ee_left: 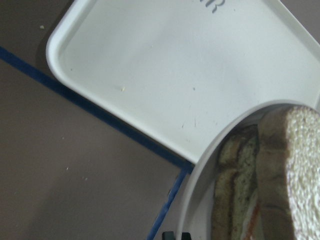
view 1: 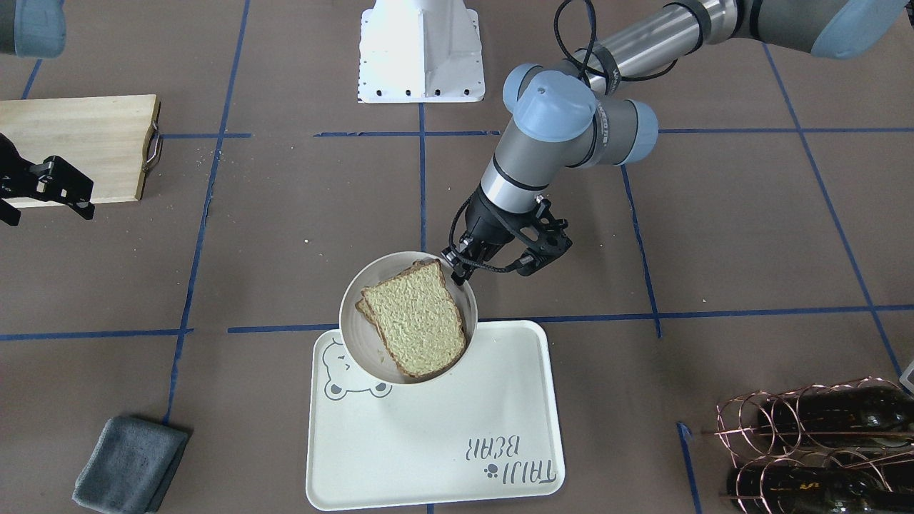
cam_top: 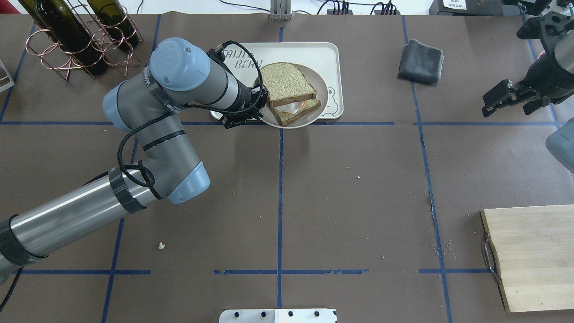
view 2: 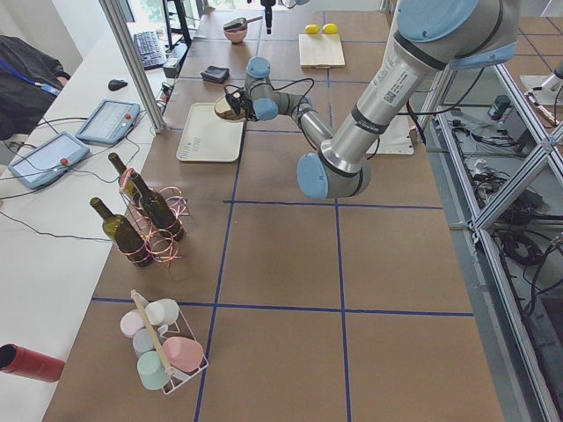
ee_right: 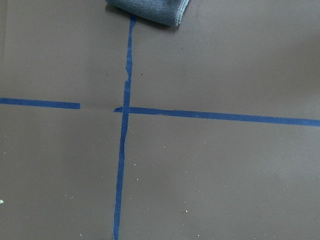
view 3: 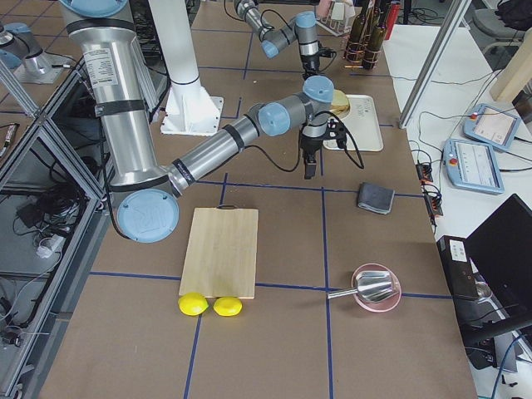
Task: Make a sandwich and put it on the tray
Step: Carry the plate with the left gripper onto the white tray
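Observation:
The sandwich (view 1: 418, 325) is two tan bread slices with the white egg (cam_top: 290, 107) showing between them. It lies on a small round off-white plate (view 1: 357, 343). My left gripper (view 1: 457, 268) is shut on the plate's rim and holds the plate tilted over the robot-side corner of the cream tray (view 1: 435, 428), by the bear drawing. The left wrist view shows the tray (ee_left: 150, 75), the plate rim (ee_left: 200, 175) and the bread edges (ee_left: 290, 165). My right gripper (cam_top: 506, 96) is open and empty, far off to the right above the table.
A grey cloth (cam_top: 420, 54) lies right of the tray. A wooden board (cam_top: 533, 255) with a metal handle sits at the near right. Wine bottles in a wire rack (cam_top: 76, 36) stand at the far left. Two lemons (view 3: 208, 305) and a pink bowl (view 3: 378, 287) lie beyond the board.

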